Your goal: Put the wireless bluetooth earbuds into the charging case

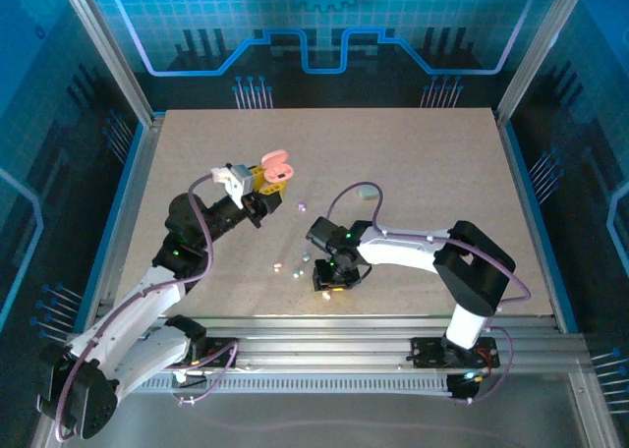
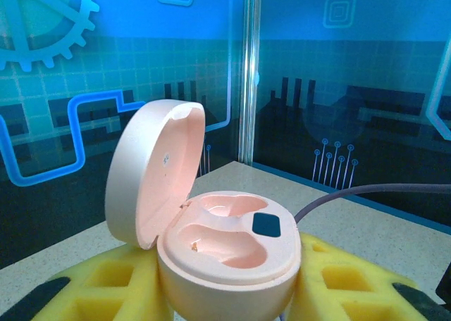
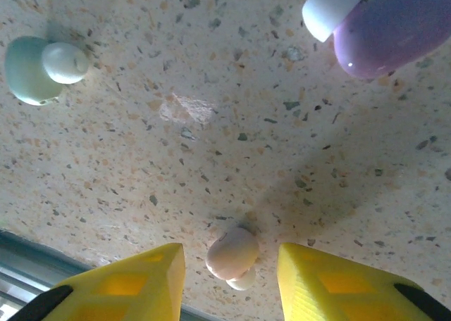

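pink earbud point(image 3: 232, 253) sitting at 6 o'clock, between wide-spread right gripper point(image 3: 230, 282) fingers, untouched, left gripper point(image 2: 225, 293) clamping open pink case point(image 2: 225, 247)

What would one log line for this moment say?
left fingers: shut on open pink case, wells empty | right fingers: open, straddling pink earbud

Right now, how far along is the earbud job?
Done: the left gripper holds the pink charging case, lid open. Both wells are empty, so no earbud is in. In hand: the open right gripper straddles a pink earbud on the table. To do: the mint earbud and the purple earbud lie loose.
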